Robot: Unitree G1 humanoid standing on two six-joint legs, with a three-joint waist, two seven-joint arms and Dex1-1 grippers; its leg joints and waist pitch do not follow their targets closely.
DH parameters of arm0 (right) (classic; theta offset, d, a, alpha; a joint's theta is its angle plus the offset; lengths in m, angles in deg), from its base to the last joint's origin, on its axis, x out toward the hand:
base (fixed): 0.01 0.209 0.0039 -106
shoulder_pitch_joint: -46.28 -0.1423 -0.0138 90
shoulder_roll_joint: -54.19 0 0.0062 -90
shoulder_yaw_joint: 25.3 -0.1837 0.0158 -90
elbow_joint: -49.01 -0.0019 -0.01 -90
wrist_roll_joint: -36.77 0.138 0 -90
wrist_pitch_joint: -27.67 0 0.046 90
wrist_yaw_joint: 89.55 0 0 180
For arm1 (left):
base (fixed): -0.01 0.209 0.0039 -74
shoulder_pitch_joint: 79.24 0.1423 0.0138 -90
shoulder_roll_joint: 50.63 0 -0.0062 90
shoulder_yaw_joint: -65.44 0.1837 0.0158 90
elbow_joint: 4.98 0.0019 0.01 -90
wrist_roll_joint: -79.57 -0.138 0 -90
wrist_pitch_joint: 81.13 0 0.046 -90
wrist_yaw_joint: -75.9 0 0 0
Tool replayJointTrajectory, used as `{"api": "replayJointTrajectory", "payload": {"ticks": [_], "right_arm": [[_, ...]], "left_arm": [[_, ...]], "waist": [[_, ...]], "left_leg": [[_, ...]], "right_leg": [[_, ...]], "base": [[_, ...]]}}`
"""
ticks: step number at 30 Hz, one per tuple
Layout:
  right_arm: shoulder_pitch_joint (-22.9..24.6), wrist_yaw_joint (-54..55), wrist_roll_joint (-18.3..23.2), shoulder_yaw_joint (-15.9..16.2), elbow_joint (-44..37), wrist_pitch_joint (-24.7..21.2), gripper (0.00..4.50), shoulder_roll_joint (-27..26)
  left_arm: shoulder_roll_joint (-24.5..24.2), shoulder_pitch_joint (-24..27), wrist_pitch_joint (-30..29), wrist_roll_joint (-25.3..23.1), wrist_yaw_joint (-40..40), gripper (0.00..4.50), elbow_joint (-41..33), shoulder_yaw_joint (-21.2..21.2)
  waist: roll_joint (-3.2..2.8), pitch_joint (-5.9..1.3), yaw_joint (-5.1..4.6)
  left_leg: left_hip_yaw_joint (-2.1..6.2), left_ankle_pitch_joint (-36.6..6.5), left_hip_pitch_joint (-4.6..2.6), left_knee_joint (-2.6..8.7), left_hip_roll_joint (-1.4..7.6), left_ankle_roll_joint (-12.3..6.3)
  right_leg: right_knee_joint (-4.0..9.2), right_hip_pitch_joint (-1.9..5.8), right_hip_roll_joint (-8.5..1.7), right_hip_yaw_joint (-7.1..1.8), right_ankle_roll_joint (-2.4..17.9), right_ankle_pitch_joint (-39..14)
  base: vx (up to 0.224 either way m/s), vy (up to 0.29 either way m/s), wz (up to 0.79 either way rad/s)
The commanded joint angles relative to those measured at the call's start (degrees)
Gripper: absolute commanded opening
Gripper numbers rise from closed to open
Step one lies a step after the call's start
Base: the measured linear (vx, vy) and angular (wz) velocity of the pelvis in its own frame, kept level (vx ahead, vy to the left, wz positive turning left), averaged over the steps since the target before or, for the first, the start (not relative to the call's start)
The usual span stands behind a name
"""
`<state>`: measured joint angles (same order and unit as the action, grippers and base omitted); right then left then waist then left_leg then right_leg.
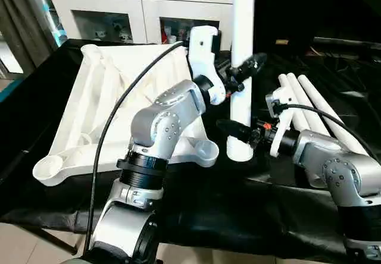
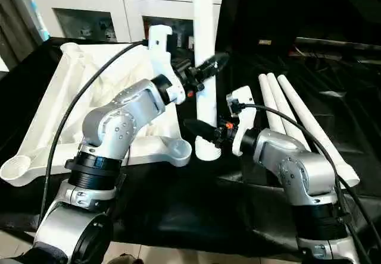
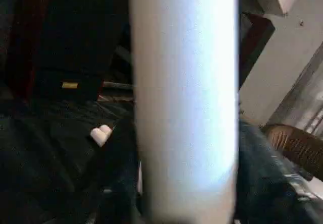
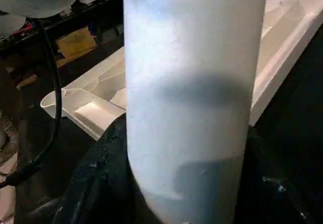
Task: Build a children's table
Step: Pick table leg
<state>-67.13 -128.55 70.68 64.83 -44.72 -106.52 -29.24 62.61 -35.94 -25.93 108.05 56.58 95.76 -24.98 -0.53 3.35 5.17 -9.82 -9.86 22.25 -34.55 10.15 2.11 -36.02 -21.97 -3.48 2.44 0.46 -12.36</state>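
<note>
Left gripper [image 1: 243,72] clamped about halfway closed on the upright leg [image 1: 241,50], high on the tube, black fingers [image 1: 253,63] reaching across its face. Right gripper [image 1: 237,131] likewise about half closed, gripping the same leg lower down, near the wide foot. Leg held vertical, foot in the air above the black-draped work table [image 1: 202,204] just beside the near right corner socket [image 1: 206,151] of the tabletop, not inside it. Tabletop [image 1: 113,97] lying ribbed underside up on the robot's left, round sockets at the corners. Three spare legs [image 1: 318,109] lying side by side on the black cloth to the right, behind the right forearm. White cabinet [image 1: 143,8] with glass doors behind the work table. Black cable [image 1: 110,127] looping over the left forearm.
</note>
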Motion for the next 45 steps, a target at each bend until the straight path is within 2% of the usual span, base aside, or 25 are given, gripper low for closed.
{"api": "replayJointTrajectory", "payload": {"ticks": [1, 3, 5, 7, 12, 16, 23, 30, 45], "right_arm": [[-1.17, -0.10, -0.19, -0.87, -0.19, 1.54, 2.28, 0.32], [-1.08, -1.23, 0.61, -0.99, -0.07, 0.97, 2.63, 0.57], [-0.99, -2.06, 1.13, -1.20, -0.11, 0.44, 2.78, 0.86], [-0.57, -5.02, 3.02, -1.97, -0.48, -1.45, 3.04, 2.84], [-0.26, -8.30, 3.46, -1.53, -1.12, -2.72, 3.35, 6.12], [0.02, -10.52, 4.89, -1.89, -2.17, -3.99, 3.35, 7.76], [-0.17, -12.09, 6.44, -2.35, -2.18, -5.63, 3.35, 8.92], [0.14, -13.37, 5.81, -0.61, -2.51, -6.32, 3.35, 10.51], [0.84, -14.07, 6.10, 1.07, -2.57, -8.32, 3.35, 10.62]], "left_arm": [[0.35, -0.56, 0.24, 0.50, -0.49, 2.04, -0.76, -1.26], [0.10, -0.91, -0.21, 1.18, -1.49, 1.89, -1.09, -1.02], [-0.23, -1.04, -0.47, 1.47, -2.28, 1.86, -1.30, -0.67], [-1.04, -1.54, -0.71, 1.87, -4.29, 1.80, -1.80, 0.03], [-2.58, -2.76, -1.77, 2.84, -7.56, 1.80, -1.57, 0.56], [-3.24, -3.25, -3.19, 4.29, -10.03, 1.80, -1.82, 0.61], [-4.15, -3.64, -5.03, 5.42, -13.17, 1.80, -2.29, 1.52], [-4.38, -3.86, -7.17, 7.54, -15.08, 1.80, -3.28, 1.15], [-4.88, -3.42, -8.70, 9.34, -17.99, 1.80, -5.70, 2.11]], "waist": [[0.99, -4.12, 0.13], [0.98, -4.13, 0.14], [0.95, -4.11, 0.20], [1.01, -4.11, 0.27], [1.11, -4.07, 0.35], [0.99, -4.10, 0.40], [1.15, -4.11, 0.39], [1.37, -4.08, 0.50], [1.38, -4.11, 0.64]], "left_leg": [[0.72, -5.06, -0.87, 3.25, 2.49, -2.24], [0.71, -5.21, -0.87, 3.22, 2.47, -2.35], [0.73, -5.21, -0.82, 3.25, 2.44, -2.50], [0.71, -5.19, -0.84, 3.22, 2.47, -2.85], [0.67, -4.88, -0.81, 3.17, 2.42, -3.09], [0.71, -4.80, -0.84, 3.15, 2.50, -3.27], [0.68, -4.81, -0.87, 3.13, 2.54, -3.37], [0.64, -4.36, -0.87, 3.11, 2.53, -3.48], [0.66, -4.10, -0.82, 3.12, 2.55, -3.42]], "right_leg": [[4.51, 3.02, -4.23, -2.34, 12.20, -3.14], [4.47, 3.05, -4.31, -2.37, 12.39, -2.85], [4.44, 3.11, -4.31, -2.35, 12.42, -2.66], [4.48, 3.14, -4.32, -2.37, 12.44, -2.44], [4.41, 3.16, -4.35, -2.34, 12.59, -2.45], [4.31, 3.14, -4.36, -2.32, 13.05, -2.38], [4.36, 3.12, -4.37, -2.29, 13.47, -2.88], [4.33, 3.16, -4.42, -2.31, 13.27, -3.15], [4.35, 3.14, -4.42, -2.30, 13.21, -3.19]], "base": [[0.000, 0.000, 0.00], [0.000, 0.000, 0.00], [0.000, 0.000, 0.00], [0.000, 0.000, 0.00], [0.000, 0.000, 0.00], [0.000, 0.000, 0.00], [0.000, 0.000, 0.00], [0.000, 0.000, 0.00], [0.000, 0.000, 0.00]]}}
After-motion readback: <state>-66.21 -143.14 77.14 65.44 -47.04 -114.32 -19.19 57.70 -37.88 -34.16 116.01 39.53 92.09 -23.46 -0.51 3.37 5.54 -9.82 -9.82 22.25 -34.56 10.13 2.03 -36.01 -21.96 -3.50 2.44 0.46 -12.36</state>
